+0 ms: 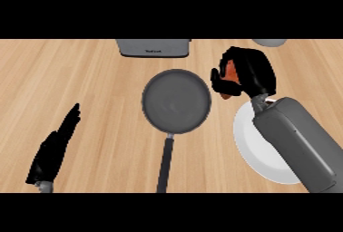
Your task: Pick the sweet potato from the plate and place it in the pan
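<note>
Pale wood-grain counter [80, 77], matte and flat. Round dark-grey pan [177, 100], shallow, long straight handle toward the viewer. Glossy white plate [258, 154], smooth, part hidden by the forearm. Right robot hand [244, 72] curled round the orange sweet potato [230, 78], between plate and pan; likely firm, moderately light, best gripped mid-body. Left robot hand [57, 147] open, resting lower left.

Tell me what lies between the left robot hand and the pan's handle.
In the head view, only bare wooden counter lies between the left robot hand, resting open at lower left, and the pan's handle. Nothing stands on that stretch.
</note>
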Controlling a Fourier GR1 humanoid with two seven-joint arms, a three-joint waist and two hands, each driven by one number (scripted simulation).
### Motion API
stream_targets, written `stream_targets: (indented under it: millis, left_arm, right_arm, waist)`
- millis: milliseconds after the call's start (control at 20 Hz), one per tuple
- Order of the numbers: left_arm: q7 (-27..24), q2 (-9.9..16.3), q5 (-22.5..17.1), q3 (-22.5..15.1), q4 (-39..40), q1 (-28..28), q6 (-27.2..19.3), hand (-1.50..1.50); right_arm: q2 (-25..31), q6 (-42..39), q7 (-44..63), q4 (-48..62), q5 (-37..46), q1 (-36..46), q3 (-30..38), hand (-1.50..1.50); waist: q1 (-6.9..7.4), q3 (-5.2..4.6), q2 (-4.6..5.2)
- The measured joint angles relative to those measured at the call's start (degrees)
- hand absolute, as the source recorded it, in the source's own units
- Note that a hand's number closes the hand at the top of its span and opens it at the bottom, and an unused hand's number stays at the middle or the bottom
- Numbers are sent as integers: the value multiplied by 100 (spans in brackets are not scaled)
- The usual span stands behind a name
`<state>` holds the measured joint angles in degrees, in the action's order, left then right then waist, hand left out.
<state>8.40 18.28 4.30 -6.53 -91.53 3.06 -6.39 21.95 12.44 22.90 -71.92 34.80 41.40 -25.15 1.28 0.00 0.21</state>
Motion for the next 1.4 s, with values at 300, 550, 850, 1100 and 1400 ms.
stream_targets:
  millis: [300,550,850,1100,1400]
  left_arm:
    - [-66,-53,28,9,66,-55,81,0]
    - [-168,-88,84,22,214,-171,123,0]
    - [-85,-66,112,-23,57,-235,219,0]
    - [14,-146,147,-94,148,-512,251,0]
    - [38,-203,202,-177,121,-509,260,0]
  right_arm:
    - [-1046,168,-415,1732,-153,934,383,150]
    - [-1766,393,-727,3210,-97,1570,518,150]
    - [-2093,349,-1068,4485,-120,1876,309,150]
    - [-2163,5,-1075,4778,-1150,1753,776,-150]
    - [-2186,260,-1696,4867,-2143,1636,1251,-150]
  waist:
    - [85,0,33]
    - [164,-1,65]
    - [343,2,115]
    - [490,9,176]
    - [584,16,183]
